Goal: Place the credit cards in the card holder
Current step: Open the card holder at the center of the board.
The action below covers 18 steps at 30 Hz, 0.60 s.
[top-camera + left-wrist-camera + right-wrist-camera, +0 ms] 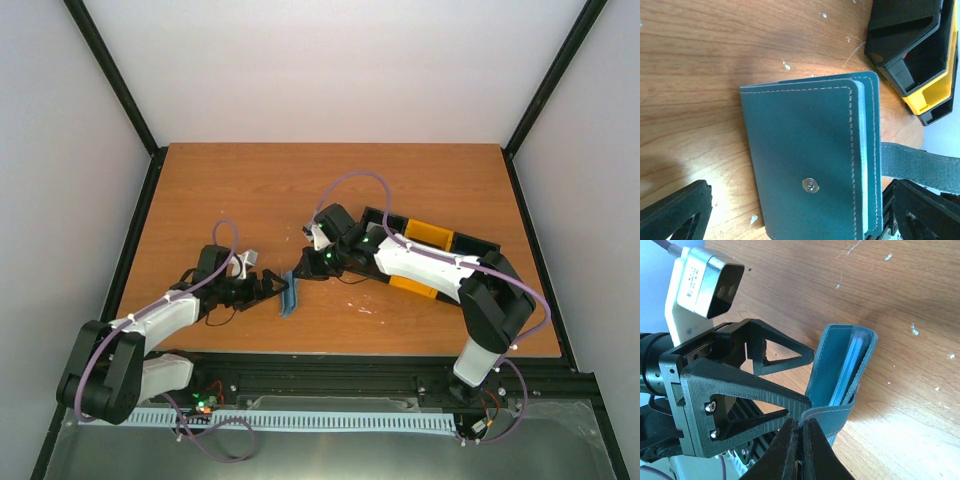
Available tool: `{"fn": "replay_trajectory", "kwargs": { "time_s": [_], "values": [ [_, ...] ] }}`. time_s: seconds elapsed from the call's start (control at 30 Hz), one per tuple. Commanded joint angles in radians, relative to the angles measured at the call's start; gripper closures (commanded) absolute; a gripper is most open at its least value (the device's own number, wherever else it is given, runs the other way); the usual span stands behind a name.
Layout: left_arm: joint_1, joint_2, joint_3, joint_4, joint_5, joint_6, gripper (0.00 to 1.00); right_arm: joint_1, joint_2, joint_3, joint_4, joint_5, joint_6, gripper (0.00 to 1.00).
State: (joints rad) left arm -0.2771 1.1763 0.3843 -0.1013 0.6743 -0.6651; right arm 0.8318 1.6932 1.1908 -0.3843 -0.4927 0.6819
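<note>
So, looks like the closing-up step: the card holder [289, 296] sits mid table [250, 190], tray [430, 240] at its 2 o'clock. Left gripper [268, 288] gapes wide at its 9 o'clock; right gripper [801, 432] pinches the snap tab [827, 415]. Next: pull it onto the stud [811, 186], which only the left wrist view shows. Can't spot the cards.

The top view is lit brightly and evenly; only faint shadows are cast on the table [250, 190]. In the left wrist view a warm glare is seen on the wood left of the card holder [805, 150], the lower left corner is dimmed by a shadow, and the right edge is washed out. In the right wrist view the right gripper [800, 432], close to the lens, is rendered slightly soft, and the upper left corner is plain blue.
</note>
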Motion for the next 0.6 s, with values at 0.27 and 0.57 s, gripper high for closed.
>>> {"fn": "replay_trajectory", "kwargs": {
  "time_s": [0.27,0.57],
  "values": [
    [-0.004,0.014,0.032,-0.031,-0.028,0.038,0.06,0.007,-0.016,0.024,0.000,0.002,0.006,0.97],
    [-0.004,0.100,0.053,-0.091,-0.053,0.021,0.03,0.016,-0.029,0.023,0.025,0.016,0.012,0.97]
  ]
}}
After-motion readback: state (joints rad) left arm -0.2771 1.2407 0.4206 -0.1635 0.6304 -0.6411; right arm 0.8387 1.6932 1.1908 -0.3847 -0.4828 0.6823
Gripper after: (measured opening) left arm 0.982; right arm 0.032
